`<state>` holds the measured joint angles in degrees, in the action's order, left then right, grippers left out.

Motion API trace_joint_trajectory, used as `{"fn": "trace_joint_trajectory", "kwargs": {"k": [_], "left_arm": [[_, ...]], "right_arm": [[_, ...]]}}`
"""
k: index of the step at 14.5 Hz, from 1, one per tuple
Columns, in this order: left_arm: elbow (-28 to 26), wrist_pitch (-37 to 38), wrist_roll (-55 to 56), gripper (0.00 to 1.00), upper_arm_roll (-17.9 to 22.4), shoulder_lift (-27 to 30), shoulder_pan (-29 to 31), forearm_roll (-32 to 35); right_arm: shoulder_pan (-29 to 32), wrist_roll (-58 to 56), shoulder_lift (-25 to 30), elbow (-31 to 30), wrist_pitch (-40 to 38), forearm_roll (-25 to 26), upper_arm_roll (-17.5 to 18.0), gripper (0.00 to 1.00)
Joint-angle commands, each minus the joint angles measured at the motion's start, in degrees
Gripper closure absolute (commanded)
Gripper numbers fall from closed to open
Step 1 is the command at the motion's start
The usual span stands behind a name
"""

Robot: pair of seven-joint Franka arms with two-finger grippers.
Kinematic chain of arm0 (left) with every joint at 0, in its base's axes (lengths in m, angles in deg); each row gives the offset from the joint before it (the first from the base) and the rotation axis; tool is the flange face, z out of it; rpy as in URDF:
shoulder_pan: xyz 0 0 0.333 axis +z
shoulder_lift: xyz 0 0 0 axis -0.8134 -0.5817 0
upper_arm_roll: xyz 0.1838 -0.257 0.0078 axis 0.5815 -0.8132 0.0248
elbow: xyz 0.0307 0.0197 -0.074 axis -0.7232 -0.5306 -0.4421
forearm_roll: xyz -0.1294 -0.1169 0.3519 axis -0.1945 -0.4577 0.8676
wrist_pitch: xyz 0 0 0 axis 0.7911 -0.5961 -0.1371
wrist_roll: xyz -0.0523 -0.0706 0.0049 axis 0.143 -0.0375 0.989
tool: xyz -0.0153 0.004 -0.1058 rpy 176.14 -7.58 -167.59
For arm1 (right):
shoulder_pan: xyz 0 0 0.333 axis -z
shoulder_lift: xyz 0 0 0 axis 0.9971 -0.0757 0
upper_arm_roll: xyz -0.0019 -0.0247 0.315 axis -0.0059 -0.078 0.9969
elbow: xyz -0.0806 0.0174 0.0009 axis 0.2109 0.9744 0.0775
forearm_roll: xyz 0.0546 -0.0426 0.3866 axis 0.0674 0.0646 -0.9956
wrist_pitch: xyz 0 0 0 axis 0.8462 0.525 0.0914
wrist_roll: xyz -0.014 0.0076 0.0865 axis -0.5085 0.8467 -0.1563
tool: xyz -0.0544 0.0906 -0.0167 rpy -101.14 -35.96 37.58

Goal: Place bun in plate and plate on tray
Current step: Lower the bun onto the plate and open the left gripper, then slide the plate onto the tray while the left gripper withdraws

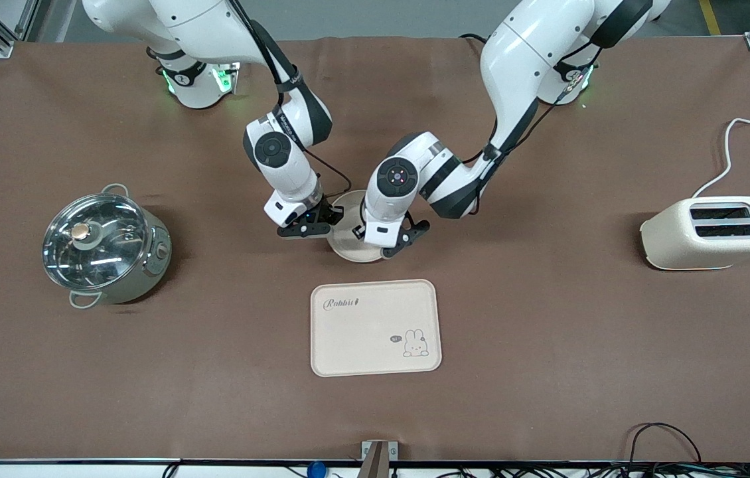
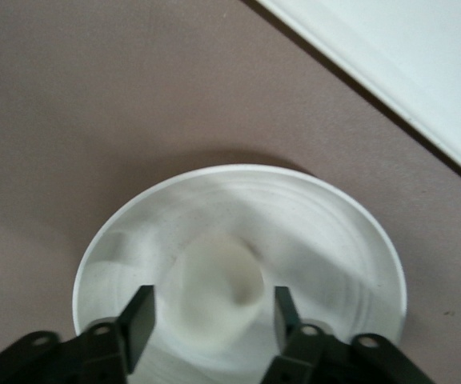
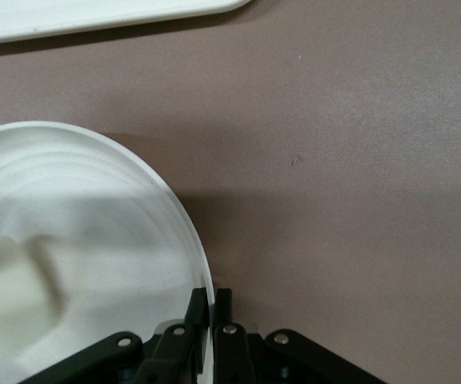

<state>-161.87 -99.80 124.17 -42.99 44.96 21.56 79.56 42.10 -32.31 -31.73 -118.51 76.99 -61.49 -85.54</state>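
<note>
The round cream-white plate lies on the brown mat, farther from the front camera than the Rabbit tray and a small gap from it. The bun lies in the plate's middle; the left hand hides it in the front view. My left gripper is open, low over the plate, with one finger on each side of the bun and not touching it; it also shows in the front view. My right gripper is shut on the plate's rim at the right arm's side.
A steel pot with a glass lid stands toward the right arm's end of the table. A cream toaster with a white cord stands toward the left arm's end. The tray's edge shows in both wrist views.
</note>
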Motion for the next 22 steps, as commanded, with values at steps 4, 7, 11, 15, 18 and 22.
{"fn": "trace_joint_trajectory", "kwargs": {"k": [4,7,11,15,18,22], "left_arm": [[2.03,5.9,-0.91,0.0,1.71,6.86,2.88,1.28],[2.12,13.02,-10.82,0.0,1.71,14.25,10.35,1.64],[2.12,19.53,-28.82,0.0,1.8,20.76,20.46,4.35],[2.12,25.51,-43.87,0.0,1.8,26.12,27.5,9.01],[2.2,30.34,-57.12,0.0,1.45,30.77,33.38,8.85],[2.12,39.13,-68.05,0.0,1.45,37.46,36.38,6.4]], "right_arm": [[-0.48,0.29,0.69,-0.41,-0.49,-1.28,-0.4,1.0],[-0.3,5.28,2.36,3.45,-5.13,-1.36,-0.4,1.0],[1.8,7.4,2.55,10.3,-10.85,-1.98,-0.48,1.0],[3.92,7.93,1.93,16.63,-13.32,-6.01,-0.57,1.0],[6.46,7.93,-6.04,26.28,-12.97,-9.08,-0.57,1.0],[9.09,7.76,-14.84,35.88,-12.53,-10.5,-0.57,1.0]]}}
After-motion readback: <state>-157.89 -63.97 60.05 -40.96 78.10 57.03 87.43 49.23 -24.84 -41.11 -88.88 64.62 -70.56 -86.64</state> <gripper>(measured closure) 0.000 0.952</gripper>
